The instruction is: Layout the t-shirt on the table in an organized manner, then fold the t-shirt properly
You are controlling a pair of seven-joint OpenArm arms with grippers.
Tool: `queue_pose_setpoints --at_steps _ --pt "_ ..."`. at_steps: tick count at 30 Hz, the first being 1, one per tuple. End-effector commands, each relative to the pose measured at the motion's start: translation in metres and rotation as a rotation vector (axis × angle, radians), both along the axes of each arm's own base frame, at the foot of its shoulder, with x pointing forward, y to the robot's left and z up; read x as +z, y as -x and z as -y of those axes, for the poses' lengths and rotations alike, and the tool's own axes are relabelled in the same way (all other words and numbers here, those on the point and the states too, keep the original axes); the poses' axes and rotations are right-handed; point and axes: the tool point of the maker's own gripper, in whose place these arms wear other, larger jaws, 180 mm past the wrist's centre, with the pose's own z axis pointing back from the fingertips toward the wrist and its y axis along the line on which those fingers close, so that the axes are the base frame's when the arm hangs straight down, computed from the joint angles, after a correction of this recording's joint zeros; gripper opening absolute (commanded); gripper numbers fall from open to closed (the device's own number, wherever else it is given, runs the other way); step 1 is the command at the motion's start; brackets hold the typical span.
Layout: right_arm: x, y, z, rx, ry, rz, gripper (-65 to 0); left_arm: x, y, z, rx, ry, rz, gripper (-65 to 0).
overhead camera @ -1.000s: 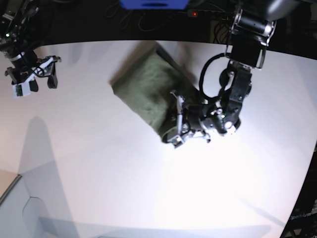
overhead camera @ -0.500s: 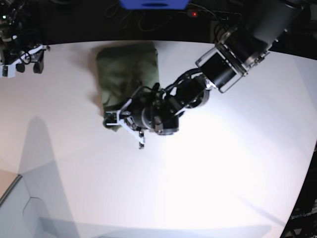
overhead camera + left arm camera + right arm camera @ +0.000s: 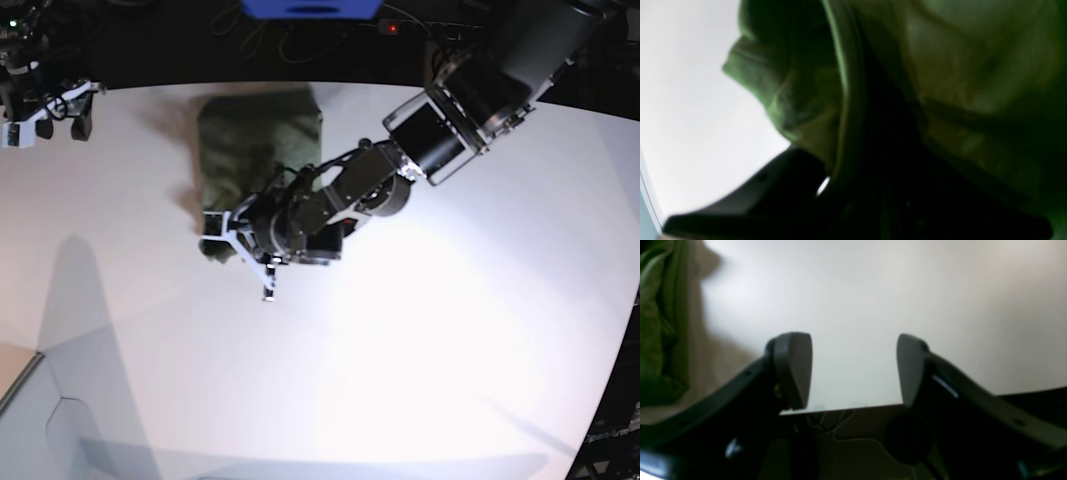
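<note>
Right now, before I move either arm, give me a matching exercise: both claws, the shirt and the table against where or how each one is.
1. left claw
2. right claw
3. olive-green cotton t-shirt
4. matte white table

a. open, over bare tabletop
b. folded bundle near the far edge
c. at the bundle's near corner
d. mostly bare

Pairs: 1-c, 2-a, 3-b, 4-d

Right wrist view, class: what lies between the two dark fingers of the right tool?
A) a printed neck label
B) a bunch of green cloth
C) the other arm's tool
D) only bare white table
D: the right tool stands open, with only the white table showing in the gap; the t-shirt lies off at the left edge, apart from the fingers.
</note>
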Motion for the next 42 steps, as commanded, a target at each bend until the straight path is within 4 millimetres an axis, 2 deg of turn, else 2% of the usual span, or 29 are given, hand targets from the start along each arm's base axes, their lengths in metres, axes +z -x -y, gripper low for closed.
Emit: queue_pose_setpoints --at_steps 1,5,7,9,14,23,27,28,30,31,32,35,37,40,41,42 --pt "0.011 -0.005 -0.001 0.020 0.012 0.040 -24.8 0.013 -0.011 0.003 0.002 0.009 0.036 -48.1" --pt "0.011 -0.005 -0.001 0.020 0.012 0.040 -24.8 0.016 -0.015 0.000 0.003 0.009 0.047 -25.2" --pt "0.011 -0.005 -0.001 0.020 0.012 0.040 -24.8 0.018 -0.019 -0.003 0.008 0.004 0.056 -19.9" --pt "0.011 -0.005 -0.001 0.020 0.012 0.040 -24.8 0.019 -0.022 -0.006 0.012 0.003 0.060 -18.7" --pt "0.010 -0.005 -0.001 0.020 0.012 0.039 -24.8 0.040 -0.047 -0.011 0.093 0.069 0.076 -18.7" --pt "0.009 -0.006 -0.003 0.026 0.007 0.039 -24.8 0.099 -0.070 0.002 0.156 0.236 0.153 -18.7" --pt "0.009 -0.006 -0.003 0.026 0.007 0.039 -24.8 0.128 -0.084 -0.007 0.198 0.296 0.207 -18.7" --pt "0.009 -0.006 -0.003 0.026 0.007 0.039 -24.8 0.137 -0.091 -0.015 0.226 0.313 0.222 -18.7" --pt "0.010 -0.008 -0.005 0.029 0.004 0.046 -24.8 0.155 -0.110 -0.044 0.312 0.353 0.261 -18.9" --pt "0.011 -0.009 -0.005 0.029 0.004 0.047 -24.8 0.163 -0.118 -0.060 0.359 0.373 0.276 -19.0" --pt "0.011 -0.011 -0.007 0.034 0.000 0.051 -24.8 0.168 -0.127 -0.083 0.424 0.379 0.290 -20.0" --pt "0.006 -0.023 -0.033 0.112 -0.036 0.053 -28.4 0.172 -0.138 -0.148 0.612 0.378 0.308 -31.3" --pt "0.002 -0.031 -0.055 0.173 -0.068 0.057 -36.5 0.175 -0.137 -0.191 0.730 0.384 0.327 -42.8" --pt "0.002 -0.051 -0.094 0.272 -0.118 0.080 -55.6 0.173 -0.123 -0.251 0.899 0.364 0.351 -62.8" --pt "0.000 -0.054 -0.107 0.302 -0.139 0.081 -62.8 0.168 -0.114 -0.274 0.961 0.333 0.352 -65.0" --pt "-0.003 -0.056 -0.128 0.342 -0.175 0.078 -65.0 0.163 -0.104 -0.298 1.023 0.302 0.352 -65.0"
